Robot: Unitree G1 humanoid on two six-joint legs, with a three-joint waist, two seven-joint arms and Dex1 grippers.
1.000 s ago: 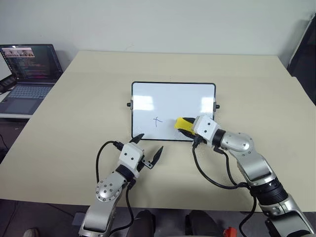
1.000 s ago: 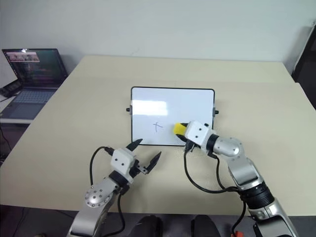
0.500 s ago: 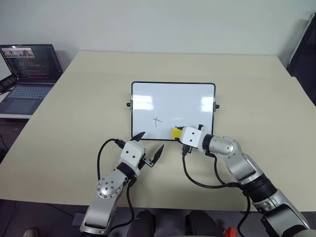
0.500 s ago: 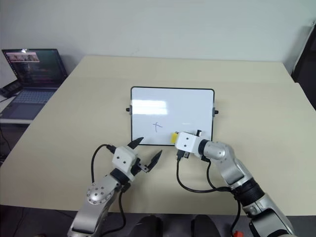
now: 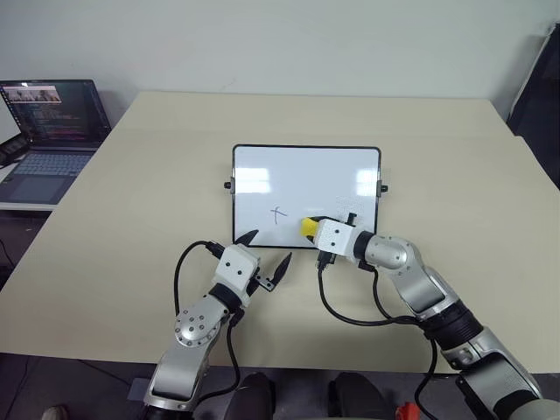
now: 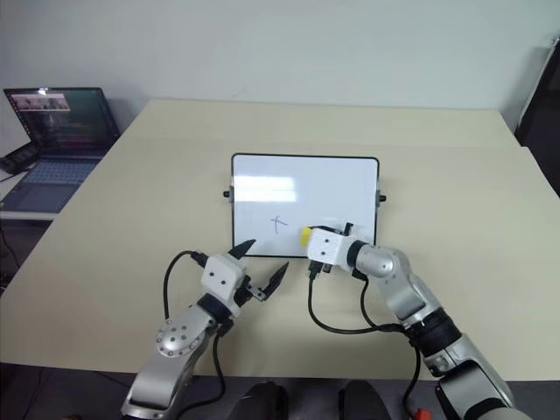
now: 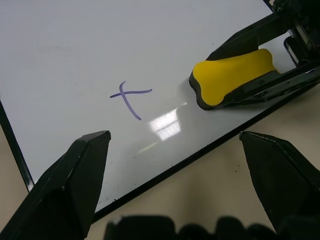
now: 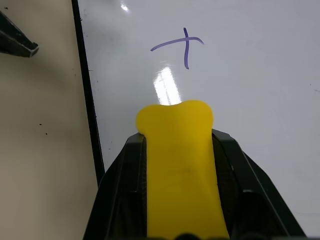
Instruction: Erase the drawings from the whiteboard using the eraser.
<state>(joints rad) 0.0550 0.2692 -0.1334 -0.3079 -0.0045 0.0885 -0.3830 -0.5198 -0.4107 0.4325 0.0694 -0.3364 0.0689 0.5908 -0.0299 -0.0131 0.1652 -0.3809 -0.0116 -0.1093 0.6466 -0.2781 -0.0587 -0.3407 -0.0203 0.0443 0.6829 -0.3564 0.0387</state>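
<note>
At the left, the left gripper (image 5: 261, 251) is held with its fingers spread wide and nothing between them, just short of the near edge of the whiteboard (image 5: 306, 171) and not touching it; for the step in hand it is best left where it is, clear of the wiping path. Just ahead of it and a little to its right, the one mark that can be seen, an x-like cross (image 5: 278, 214), lies on the near part of the board. Farther right, the right gripper (image 5: 313, 229) is clamped on the eraser (image 7: 231, 77), whose yellow block juts out past the fingertips with the dark underside toward the board. The cross lies close ahead of the eraser's tip, slightly to one side. Whether the pad is pressed flat cannot be told. The stroke is judged best made with the pad kept flat, pushed over the whole cross with steady pressure so the light board is not shoved along the table (image 5: 131, 192).
</note>
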